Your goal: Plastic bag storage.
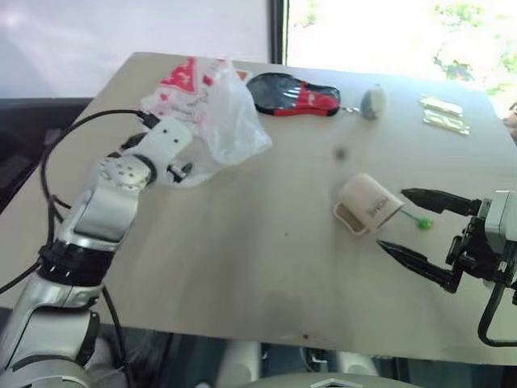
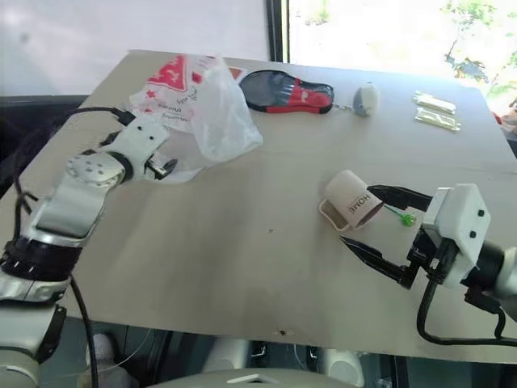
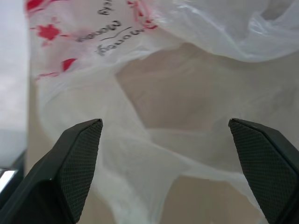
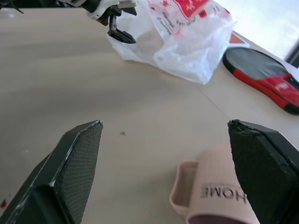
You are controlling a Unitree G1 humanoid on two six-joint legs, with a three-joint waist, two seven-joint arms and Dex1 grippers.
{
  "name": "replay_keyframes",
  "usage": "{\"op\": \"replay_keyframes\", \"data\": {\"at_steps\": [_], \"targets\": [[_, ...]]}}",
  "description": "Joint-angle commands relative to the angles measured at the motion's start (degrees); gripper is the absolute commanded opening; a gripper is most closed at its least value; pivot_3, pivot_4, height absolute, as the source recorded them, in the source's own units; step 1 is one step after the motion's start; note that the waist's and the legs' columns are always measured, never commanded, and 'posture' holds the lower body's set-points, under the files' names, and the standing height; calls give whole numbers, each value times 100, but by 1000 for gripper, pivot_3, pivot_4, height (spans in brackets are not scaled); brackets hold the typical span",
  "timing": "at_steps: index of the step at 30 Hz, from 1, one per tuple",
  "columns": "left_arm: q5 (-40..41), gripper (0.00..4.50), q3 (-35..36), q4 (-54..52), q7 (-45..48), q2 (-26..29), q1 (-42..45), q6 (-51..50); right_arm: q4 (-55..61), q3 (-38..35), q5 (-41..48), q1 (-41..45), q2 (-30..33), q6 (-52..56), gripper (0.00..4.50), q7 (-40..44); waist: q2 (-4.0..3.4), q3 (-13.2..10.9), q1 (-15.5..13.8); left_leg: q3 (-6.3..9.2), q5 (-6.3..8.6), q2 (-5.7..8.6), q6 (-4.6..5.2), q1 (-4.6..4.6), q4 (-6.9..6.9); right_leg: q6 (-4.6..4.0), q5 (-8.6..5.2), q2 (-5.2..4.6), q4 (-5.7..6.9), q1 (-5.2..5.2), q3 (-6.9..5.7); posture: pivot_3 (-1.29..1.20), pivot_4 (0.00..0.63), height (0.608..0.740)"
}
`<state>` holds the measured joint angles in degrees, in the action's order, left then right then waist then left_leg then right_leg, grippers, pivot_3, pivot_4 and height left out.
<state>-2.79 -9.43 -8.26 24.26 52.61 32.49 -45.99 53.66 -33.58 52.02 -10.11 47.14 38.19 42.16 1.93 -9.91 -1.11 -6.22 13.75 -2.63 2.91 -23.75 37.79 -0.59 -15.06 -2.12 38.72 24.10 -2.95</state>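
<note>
While both end effectors gape, left [image 1: 179, 171] meets plastic bag [image 1: 212, 109] nr table's [image 1: 242, 267] far-left edge.

We see a beige mug [image 1: 367, 204] lying on its side on the table [image 1: 242, 250], a small green thing [image 1: 424, 223] just beside it. Farther back lie a black-and-red flat object [image 1: 292, 94], a grey oval piece [image 1: 372, 102] and two pale packets [image 1: 443, 113].
</note>
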Motion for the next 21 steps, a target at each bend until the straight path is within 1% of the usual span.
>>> {"op": "replay_keyframes", "data": {"at_steps": [1,4,9,12,15,18,20,21], "targets": [[-466,4500,15,-180,-129,60,-42,228,56,220,-60,25,48,-212,4345,-28,0,0,-24,9,1,0,1,1,8,13,-8,-2,0,-9,-9,0,150,740],[-1005,4500,-259,501,-361,-10,334,951,-5,415,-48,204,84,-246,4345,-125,0,0,-25,30,15,-4,26,2,42,16,-8,-2,12,-30,-29,0,150,740],[-1998,4500,-1013,2047,-526,-161,1197,2408,97,584,-5,327,110,-210,4345,-319,0,1,-36,37,15,-3,30,0,54,-2,8,-4,19,-35,-38,0,150,740],[-2525,4500,-1396,2981,-714,-301,1652,3007,240,603,77,300,115,-174,4345,-475,0,1,-32,37,19,-3,36,-4,54,-3,8,-3,17,-34,-38,0,150,740],[-3098,4500,-1810,4251,-1043,-551,2220,3530,346,613,156,269,120,-153,4345,-638,1,1,-27,34,13,0,24,-13,55,-2,7,-1,11,-31,-38,0,150,740],[-3682,4500,-2256,5904,-1658,-957,3013,4055,415,611,227,235,152,-141,4345,-792,9,-3,-26,35,16,6,29,-23,58,2,6,-1,8,-28,-45,0,150,740],[-3804,4500,-2352,6751,-1939,-1202,3418,4293,437,605,289,224,177,-143,4345,-869,11,-4,-14,35,29,7,51,-25,59,5,6,-5,7,-26,-45,0,150,740],[-3897,4255,-2431,7111,-2042,-1300,3575,4412,446,619,292,219,189,-147,4445,-899,11,-4,-3,35,29,8,51,-25,60,6,6,-6,7,-26,-45,0,150,740]]}}
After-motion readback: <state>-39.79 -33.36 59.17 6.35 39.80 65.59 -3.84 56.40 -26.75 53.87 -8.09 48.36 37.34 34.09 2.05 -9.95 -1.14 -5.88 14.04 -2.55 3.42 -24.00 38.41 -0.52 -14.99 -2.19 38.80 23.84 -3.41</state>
